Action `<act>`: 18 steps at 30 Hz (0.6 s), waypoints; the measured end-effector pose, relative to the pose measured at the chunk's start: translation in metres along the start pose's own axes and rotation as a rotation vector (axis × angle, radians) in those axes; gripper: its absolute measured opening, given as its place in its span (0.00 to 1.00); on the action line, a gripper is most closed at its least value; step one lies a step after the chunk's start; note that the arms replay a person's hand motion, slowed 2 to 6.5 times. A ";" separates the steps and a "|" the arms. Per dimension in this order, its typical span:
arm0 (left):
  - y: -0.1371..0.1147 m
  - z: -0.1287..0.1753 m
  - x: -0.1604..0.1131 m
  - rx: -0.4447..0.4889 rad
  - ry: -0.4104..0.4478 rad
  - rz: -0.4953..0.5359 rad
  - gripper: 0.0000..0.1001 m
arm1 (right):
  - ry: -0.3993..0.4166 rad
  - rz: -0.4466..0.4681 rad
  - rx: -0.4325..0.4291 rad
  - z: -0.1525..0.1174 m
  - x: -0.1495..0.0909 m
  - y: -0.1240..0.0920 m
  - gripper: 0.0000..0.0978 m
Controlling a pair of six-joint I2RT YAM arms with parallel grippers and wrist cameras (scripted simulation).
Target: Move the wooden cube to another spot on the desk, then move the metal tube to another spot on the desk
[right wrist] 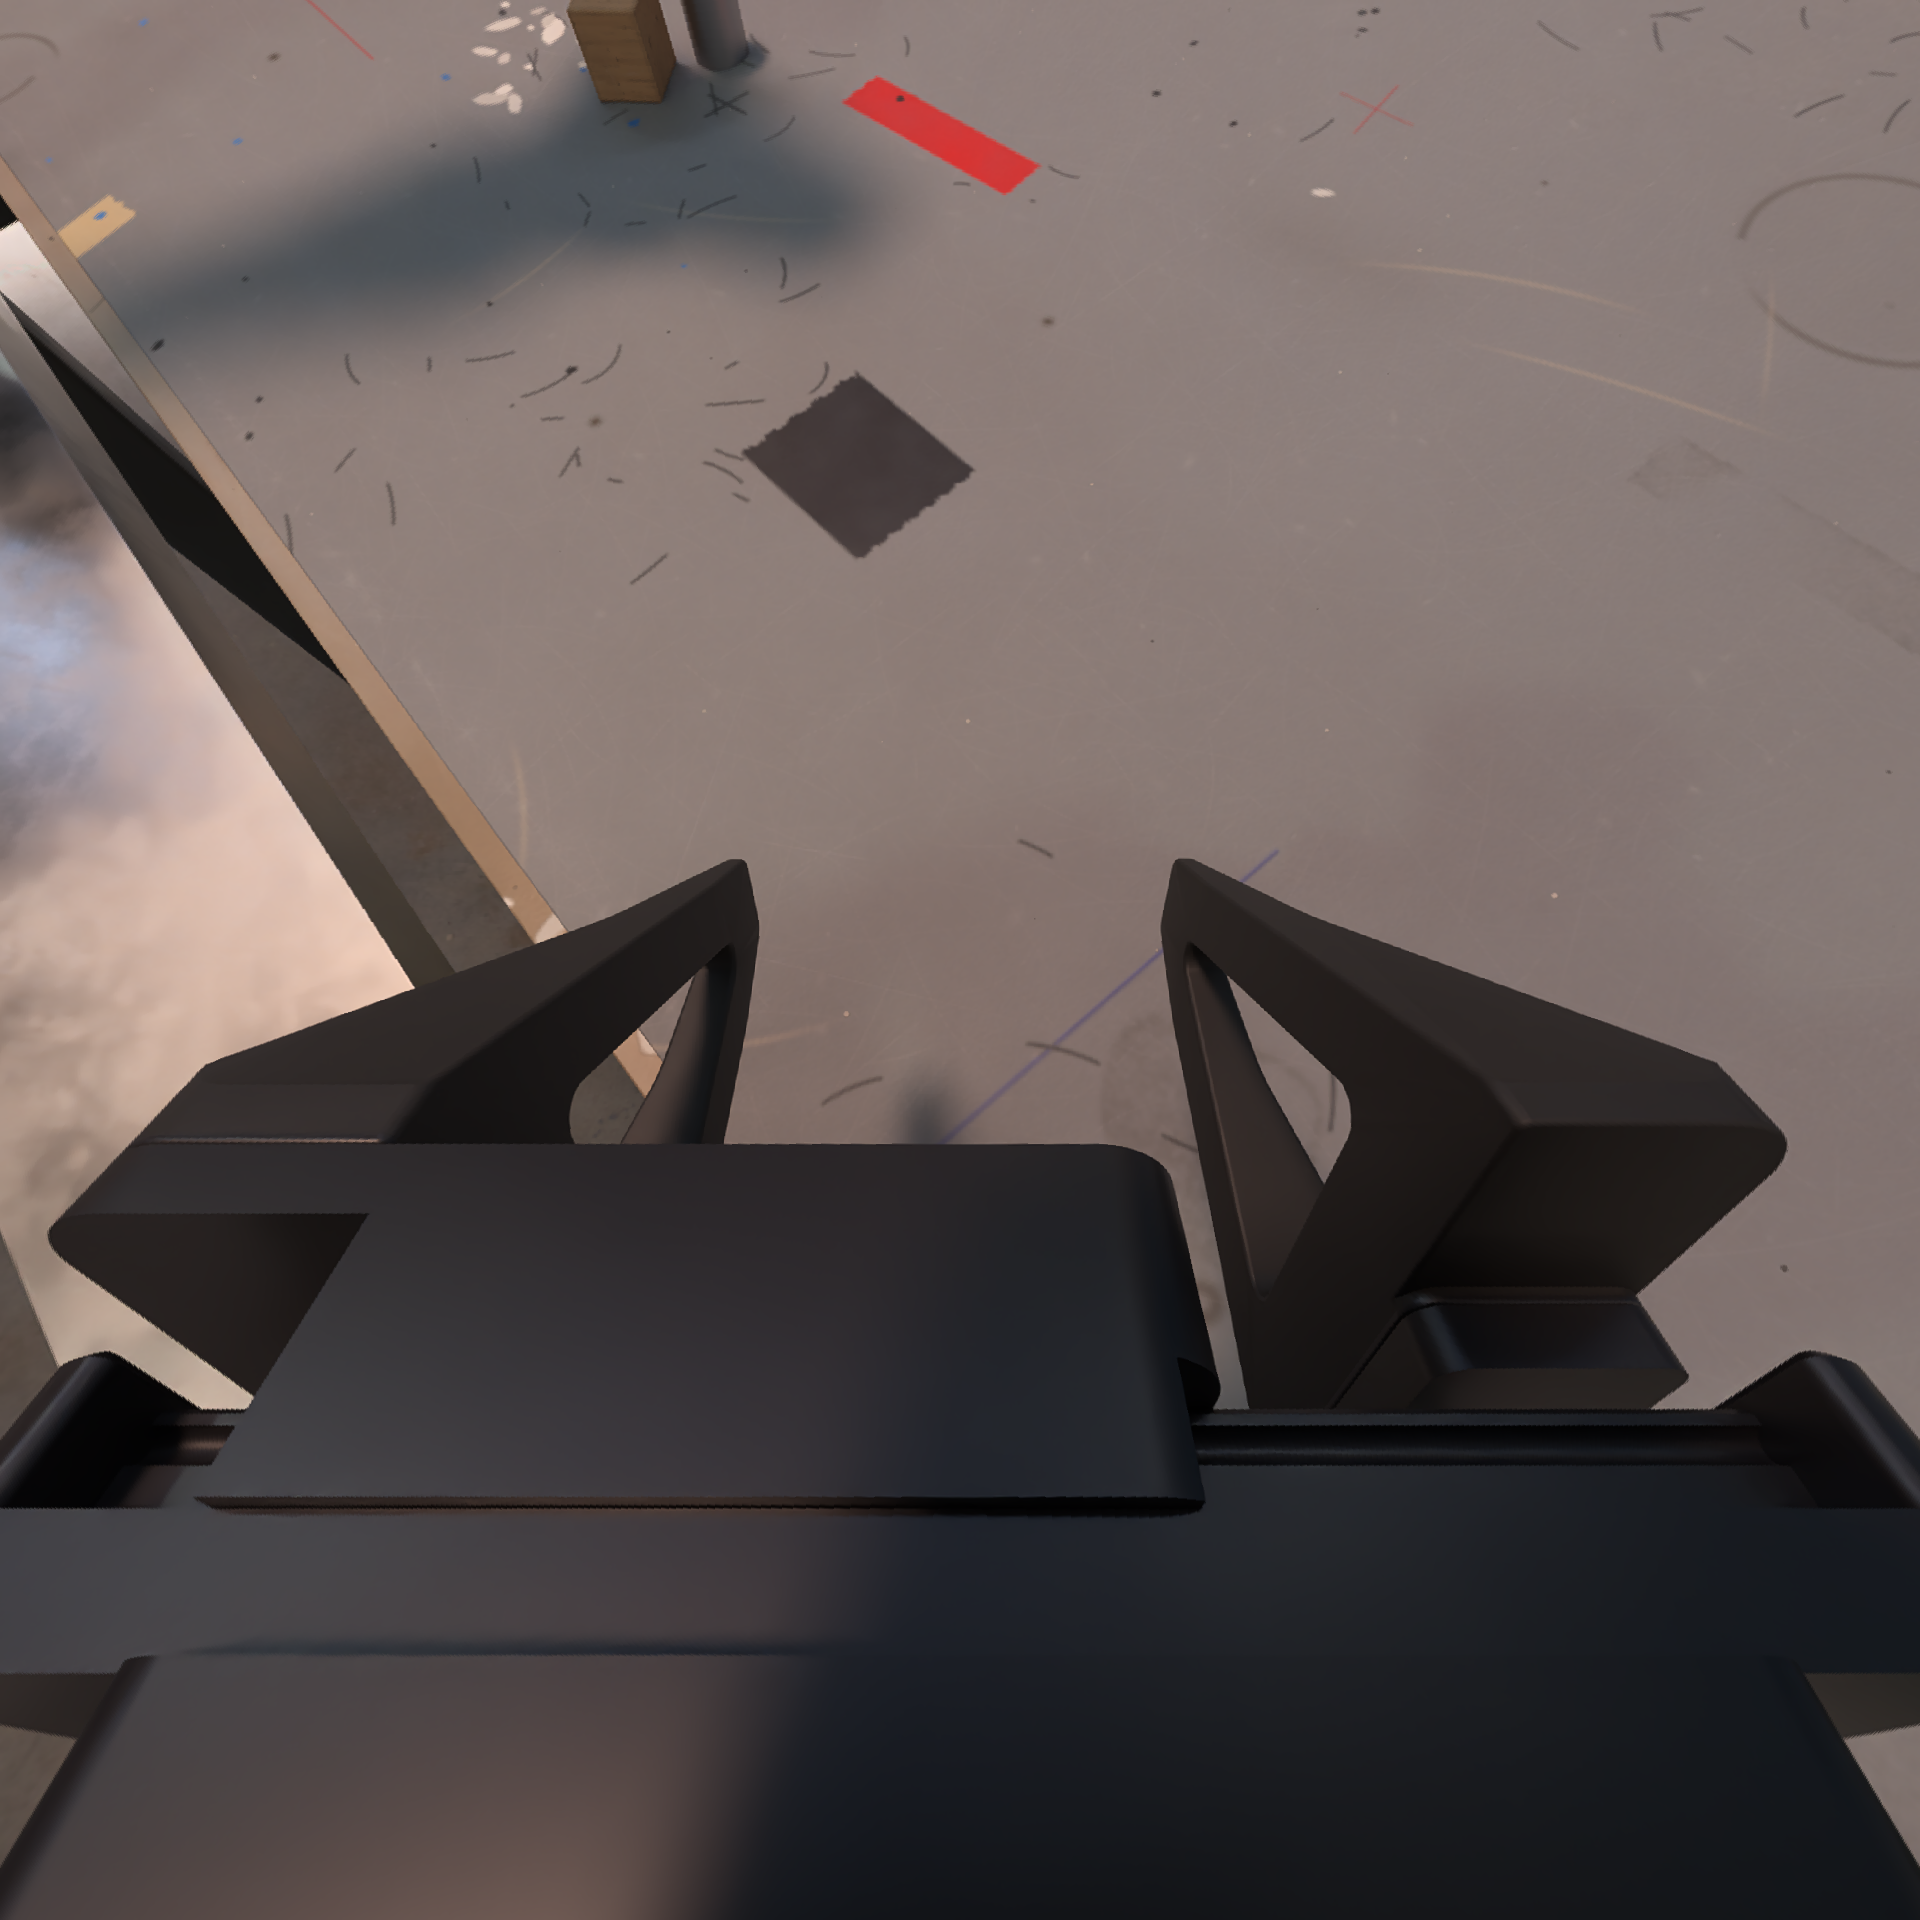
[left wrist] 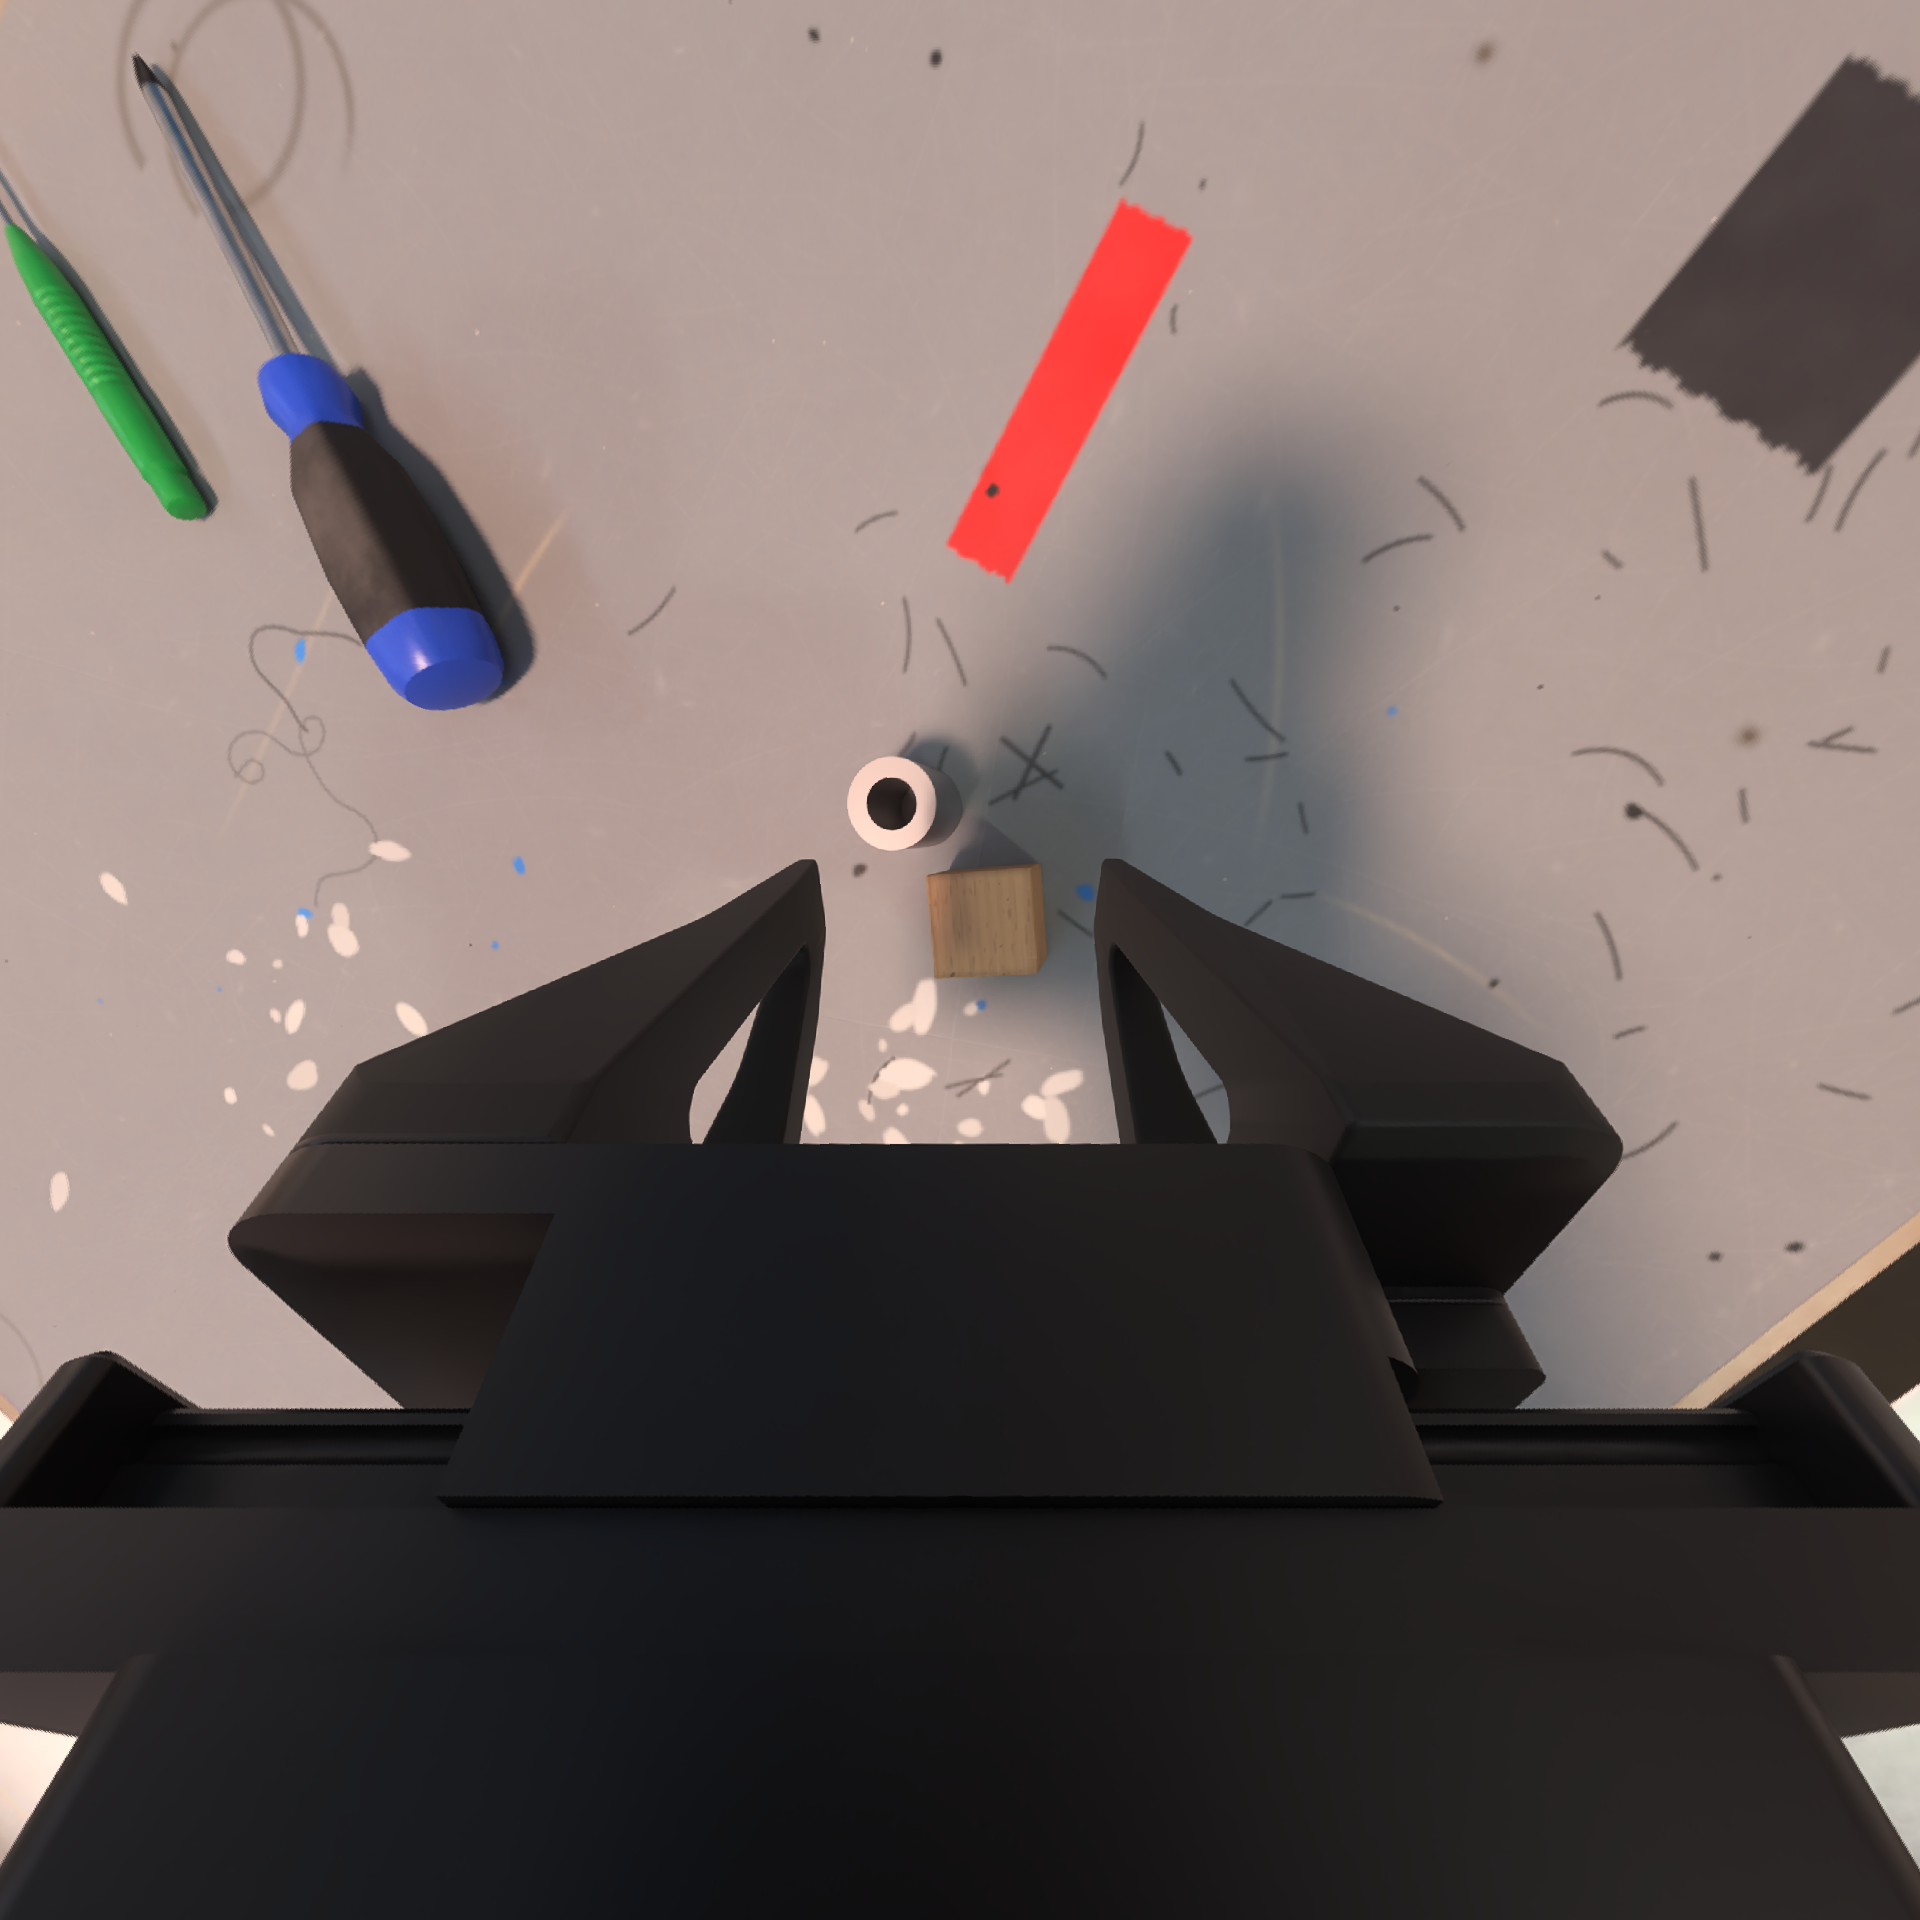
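Observation:
In the left wrist view the wooden cube (left wrist: 985, 921) sits on the grey desk, seen from above between the tips of my open left gripper (left wrist: 961, 878), which hovers over it. The short metal tube (left wrist: 900, 802) stands upright just beyond the cube's far left corner, its bore facing the camera. In the right wrist view the cube (right wrist: 621, 47) and the tube (right wrist: 715, 29) show far off at the top edge. My right gripper (right wrist: 958, 883) is open and empty, low over bare desk.
A blue and black screwdriver (left wrist: 364, 488) and a green-handled tool (left wrist: 99, 364) lie at the left. A red tape strip (left wrist: 1070, 390) and a dark tape patch (left wrist: 1797, 281) lie flat on the desk. The desk edge (right wrist: 343, 665) runs left of my right gripper.

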State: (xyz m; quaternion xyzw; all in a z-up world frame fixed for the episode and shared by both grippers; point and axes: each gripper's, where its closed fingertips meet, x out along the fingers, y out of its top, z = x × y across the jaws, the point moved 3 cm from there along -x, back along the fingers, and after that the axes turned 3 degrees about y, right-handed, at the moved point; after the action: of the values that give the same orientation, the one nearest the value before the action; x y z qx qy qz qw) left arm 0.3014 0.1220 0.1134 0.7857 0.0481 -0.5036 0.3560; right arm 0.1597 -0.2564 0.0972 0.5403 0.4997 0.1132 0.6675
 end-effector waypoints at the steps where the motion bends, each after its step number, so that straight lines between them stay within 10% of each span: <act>1: -0.001 -0.002 0.001 0.000 -0.004 -0.007 0.44 | 0.000 0.000 0.000 0.000 0.000 0.000 0.68; 18: -0.027 -0.012 0.042 -0.232 -0.161 -0.260 0.51 | -0.027 -0.017 -0.014 0.005 0.003 -0.004 0.66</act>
State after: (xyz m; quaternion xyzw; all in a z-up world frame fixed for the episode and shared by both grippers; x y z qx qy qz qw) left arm 0.3191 0.1379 0.0680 0.6838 0.1782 -0.5975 0.3789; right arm 0.1639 -0.2589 0.0917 0.5327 0.4945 0.1040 0.6788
